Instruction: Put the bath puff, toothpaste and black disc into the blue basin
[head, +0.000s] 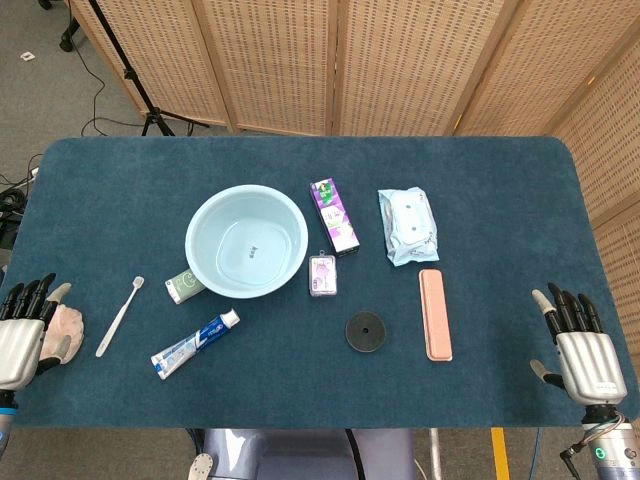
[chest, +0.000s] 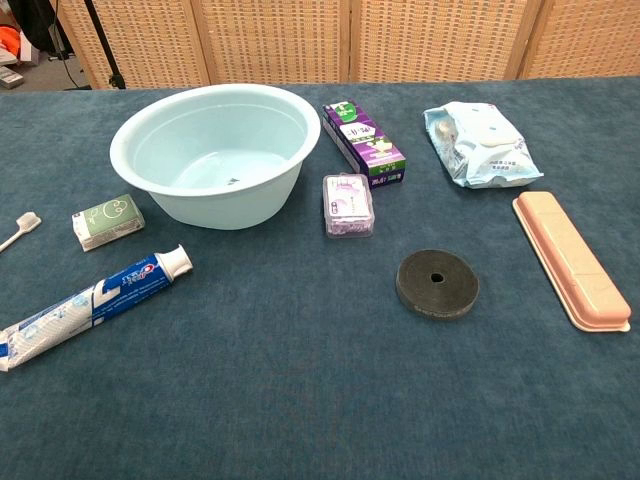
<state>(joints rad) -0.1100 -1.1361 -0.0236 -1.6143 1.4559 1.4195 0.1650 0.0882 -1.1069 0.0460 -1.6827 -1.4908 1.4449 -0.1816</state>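
Left hand (head: 22, 330) hovers above the bath puff (head: 68, 326), fingers spread; right hand (head: 578, 345) spread, holding nothing. Toothpaste (head: 195, 344) and black disc (head: 365, 331) lie on the counter (head: 500, 180) near the blue basin (head: 247, 241).

Toothbrush (head: 120, 316), wipes (head: 408, 226), perhaps soap (chest: 108, 221).
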